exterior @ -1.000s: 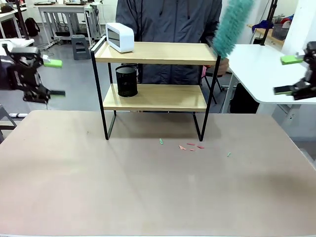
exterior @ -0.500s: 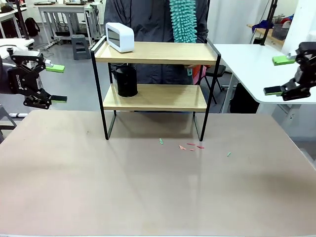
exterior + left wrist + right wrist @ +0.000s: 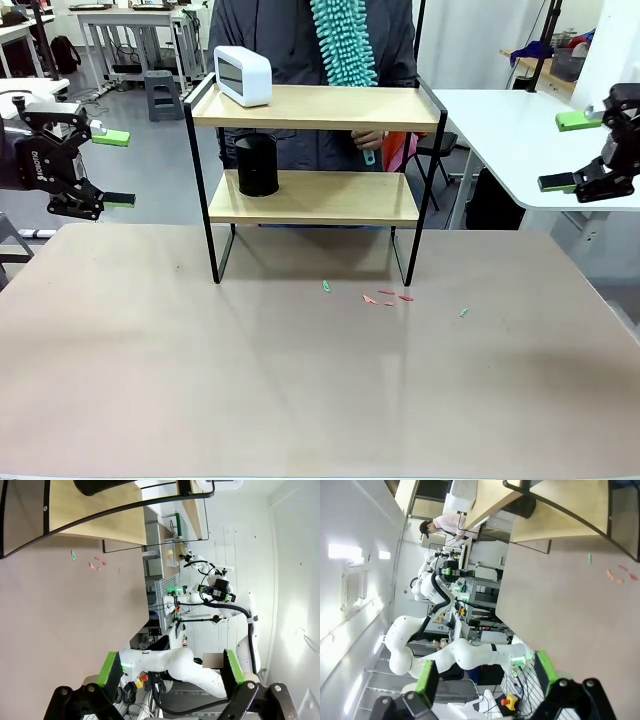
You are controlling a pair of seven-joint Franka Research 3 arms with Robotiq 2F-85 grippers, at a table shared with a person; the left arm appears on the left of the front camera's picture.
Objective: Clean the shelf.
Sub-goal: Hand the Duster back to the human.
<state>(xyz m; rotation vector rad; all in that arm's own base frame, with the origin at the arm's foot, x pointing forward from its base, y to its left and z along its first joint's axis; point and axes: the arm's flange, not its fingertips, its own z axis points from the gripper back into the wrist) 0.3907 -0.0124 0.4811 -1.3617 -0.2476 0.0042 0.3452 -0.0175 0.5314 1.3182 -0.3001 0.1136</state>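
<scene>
The shelf (image 3: pixel 312 180) stands at the far middle of the table (image 3: pixel 300 380), with a person behind it holding a teal fluffy duster (image 3: pixel 343 42) upright over the top board. The dusting seems to be the person's step, so both arms do best to keep clear at the sides: the left end effector (image 3: pixel 108 168) and the right end effector (image 3: pixel 567 150) hang spread wide and empty, well apart from the shelf. A white clock (image 3: pixel 243 75) on the top board and a black cup (image 3: pixel 256 164) on the lower one block a full sweep. Small coloured scraps (image 3: pixel 385 296) lie on the table by the shelf's right leg.
</scene>
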